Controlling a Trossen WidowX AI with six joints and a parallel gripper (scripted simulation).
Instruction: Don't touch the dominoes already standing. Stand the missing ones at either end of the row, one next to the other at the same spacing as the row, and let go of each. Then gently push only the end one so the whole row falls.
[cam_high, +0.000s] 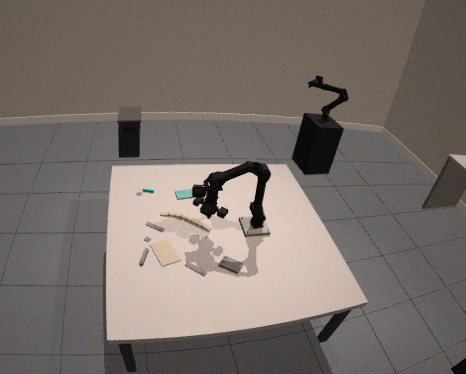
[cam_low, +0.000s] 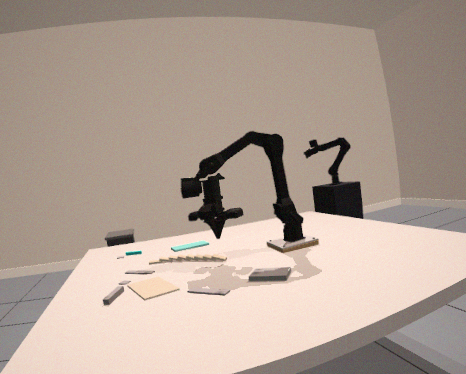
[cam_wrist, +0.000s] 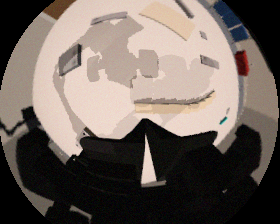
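The row of cream dominoes (cam_high: 187, 220) (cam_low: 189, 258) (cam_wrist: 170, 107) lies toppled in a slightly curved line, each piece overlapping its neighbour like shingles. No domino in the row stands upright. The line runs from near the arm toward the table's left side. My gripper (cam_high: 208, 214) (cam_low: 218, 236) (cam_wrist: 144, 121) is shut and empty, pointing down. It hangs above the table near the arm-side end of the row, clear of the dominoes.
A teal plate (cam_high: 183, 194) (cam_low: 190, 246) lies behind the row, and a small teal bar (cam_high: 148, 190) (cam_low: 133, 253) further left. A tan sheet (cam_high: 165, 252) (cam_low: 152, 288), a dark grey box (cam_high: 231, 264) (cam_low: 270, 274) and several grey bars lie on the near side.
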